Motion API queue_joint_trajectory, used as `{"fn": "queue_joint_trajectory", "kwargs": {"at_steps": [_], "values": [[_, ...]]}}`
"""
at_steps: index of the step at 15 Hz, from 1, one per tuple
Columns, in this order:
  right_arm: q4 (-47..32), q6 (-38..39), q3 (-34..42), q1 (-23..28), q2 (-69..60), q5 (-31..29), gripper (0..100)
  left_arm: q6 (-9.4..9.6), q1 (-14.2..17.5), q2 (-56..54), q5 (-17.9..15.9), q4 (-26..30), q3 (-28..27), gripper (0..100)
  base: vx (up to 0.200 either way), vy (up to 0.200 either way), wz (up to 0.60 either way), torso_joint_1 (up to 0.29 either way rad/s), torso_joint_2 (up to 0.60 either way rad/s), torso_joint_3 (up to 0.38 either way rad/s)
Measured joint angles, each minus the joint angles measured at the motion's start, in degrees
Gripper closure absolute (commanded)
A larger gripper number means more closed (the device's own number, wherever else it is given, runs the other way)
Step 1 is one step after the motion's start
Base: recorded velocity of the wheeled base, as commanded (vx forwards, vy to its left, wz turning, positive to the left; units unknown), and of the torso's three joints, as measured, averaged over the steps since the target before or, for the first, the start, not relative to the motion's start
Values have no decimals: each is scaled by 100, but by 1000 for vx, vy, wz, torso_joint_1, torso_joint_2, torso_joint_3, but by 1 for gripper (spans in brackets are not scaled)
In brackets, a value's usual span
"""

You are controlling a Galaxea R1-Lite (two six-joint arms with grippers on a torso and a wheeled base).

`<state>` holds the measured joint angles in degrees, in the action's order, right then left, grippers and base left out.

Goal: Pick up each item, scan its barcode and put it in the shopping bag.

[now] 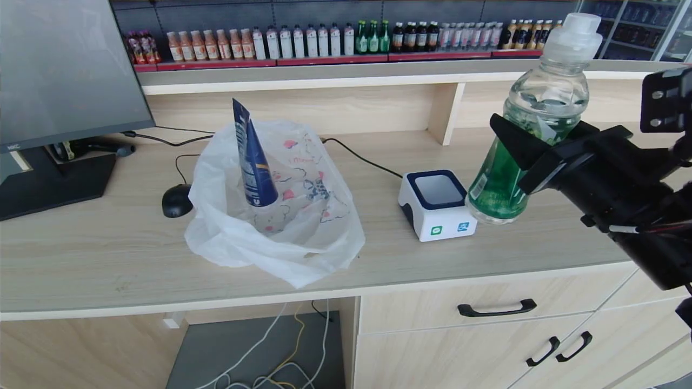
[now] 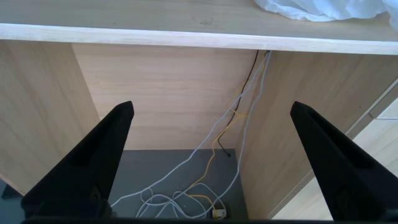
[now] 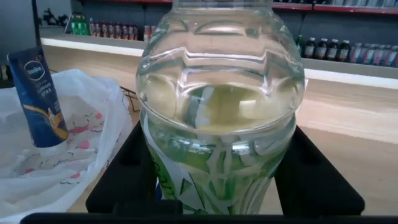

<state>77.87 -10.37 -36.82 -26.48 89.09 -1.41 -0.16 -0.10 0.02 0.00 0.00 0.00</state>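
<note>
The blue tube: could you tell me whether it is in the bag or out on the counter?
In the bag. The tube stands upright inside its open mouth, plastic bunched around its base.

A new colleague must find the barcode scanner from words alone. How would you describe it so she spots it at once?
On the wooden counter, look between the white shopping bag and the green-labelled bottle. The scanner is the small white cube. Unlike its neighbours it is boxy and opaque, with a dark blue rim around a pale top window.
</note>
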Motion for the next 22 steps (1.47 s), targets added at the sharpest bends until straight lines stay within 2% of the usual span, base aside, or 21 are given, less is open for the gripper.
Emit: {"fn": "queue_joint_trajectory", "kwargs": {"at_steps": [3, 8, 9, 12, 16, 20, 22], "values": [[-263, -396, -741, 2, 267, 166, 100, 2, 5, 0, 0, 0, 0, 0, 0, 0, 0, 0, 0, 0], [-538, -1816, -2029, 311, 595, 874, 100, 0, 5, 0, 0, 0, 0, 0, 0, 0, 0, 0, 0, 0], [-551, -1948, -2098, 300, 633, 935, 100, 0, 5, 0, 0, 0, 0, 0, 0, 0, 0, 0, 0, 0], [-558, -2654, -2266, 243, 661, 1865, 100, 0, 5, 0, 0, 0, 0, 0, 0, 0, 0, 0, 0, 0], [-556, -3210, -2325, 234, 653, 2940, 100, 2, 5, 0, 0, 0, 0, 0, 0, 0, 0, 0, 0, 0], [-553, -3992, -2007, 258, 667, 3623, 100, 0, 5, 0, 0, 0, 0, 0, 0, 0, 0, 0, 0, 0], [-542, -4313, -1757, 258, 674, 3663, 100, 0, 5, 0, 0, 0, 0, 0, 0, 0, 0, 0, 0, 0]]}}
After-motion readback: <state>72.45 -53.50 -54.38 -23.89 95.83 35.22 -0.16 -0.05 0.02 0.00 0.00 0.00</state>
